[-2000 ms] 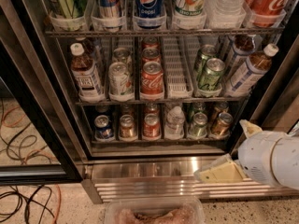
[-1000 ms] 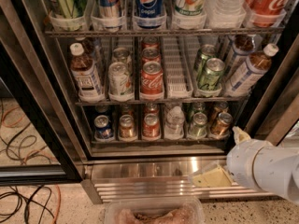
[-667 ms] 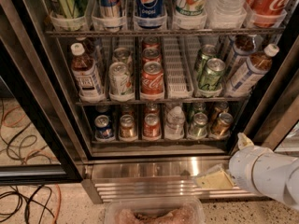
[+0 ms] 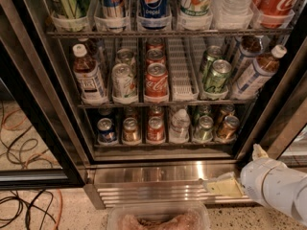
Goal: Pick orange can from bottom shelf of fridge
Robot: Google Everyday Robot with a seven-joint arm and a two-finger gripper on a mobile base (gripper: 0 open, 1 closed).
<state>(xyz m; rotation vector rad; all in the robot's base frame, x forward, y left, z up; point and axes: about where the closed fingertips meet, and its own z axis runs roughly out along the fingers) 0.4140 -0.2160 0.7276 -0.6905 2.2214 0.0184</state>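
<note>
The orange can [image 4: 130,130] stands on the bottom shelf [image 4: 163,145] of the fridge [image 4: 144,172], between a blue can [image 4: 106,131] and a red can [image 4: 155,128]. The pincer [image 4: 221,187] hangs low right, before the grille [image 4: 153,191], well apart from the can; it is open.

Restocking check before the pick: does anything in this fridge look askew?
The tea bottle at the middle rack's right end leans rightward, unlike the upright bottle at left. The gripper sits low right, before the grille.
</note>
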